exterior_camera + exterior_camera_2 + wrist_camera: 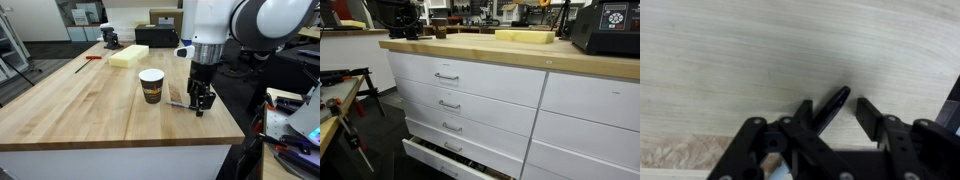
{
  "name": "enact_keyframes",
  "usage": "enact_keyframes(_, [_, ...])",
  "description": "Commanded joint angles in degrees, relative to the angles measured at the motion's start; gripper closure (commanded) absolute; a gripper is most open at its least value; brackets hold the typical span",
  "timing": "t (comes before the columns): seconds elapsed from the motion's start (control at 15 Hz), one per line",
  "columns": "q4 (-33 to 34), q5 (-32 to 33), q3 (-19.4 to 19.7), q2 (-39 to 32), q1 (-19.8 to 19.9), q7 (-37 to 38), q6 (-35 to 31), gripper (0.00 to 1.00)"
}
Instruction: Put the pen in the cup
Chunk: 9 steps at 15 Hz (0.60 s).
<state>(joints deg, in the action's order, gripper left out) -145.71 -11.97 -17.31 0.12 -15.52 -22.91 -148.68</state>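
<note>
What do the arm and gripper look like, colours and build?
The arm has glossy white rounded shells with a dark grey joint section. The gripper is all black. In the wrist view its fingers are matte black linkage bars with round pivot pins. A black cable loops along the arm; no markings can be made out.

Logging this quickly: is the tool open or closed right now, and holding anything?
The tool is open, straddling the pen, not gripping it yet.
</note>
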Motion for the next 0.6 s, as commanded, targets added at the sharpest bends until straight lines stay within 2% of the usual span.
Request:
enact_keyframes(0.0, [-4.14, 2.96, -1.19, 3.33, -1.99, 2.11, -3.47, 0.8])
enact_keyframes(0.2, [-5.22, 5.69, -2.56, 5.65, -3.66, 6.74, -1.37, 0.98])
enact_keyframes(0.33, [-3.28, 7.73, -2.48, 5.82, -3.66, 9.13, 2.95, 1.0])
enact_keyframes(0.4, [-2.63, 8.77, -2.61, 6.01, -3.83, 10.52, 5.08, 0.96])
enact_keyframes(0.53, [-0.91, 10.92, -2.88, 6.63, -4.06, 13.3, 11.79, 0.96])
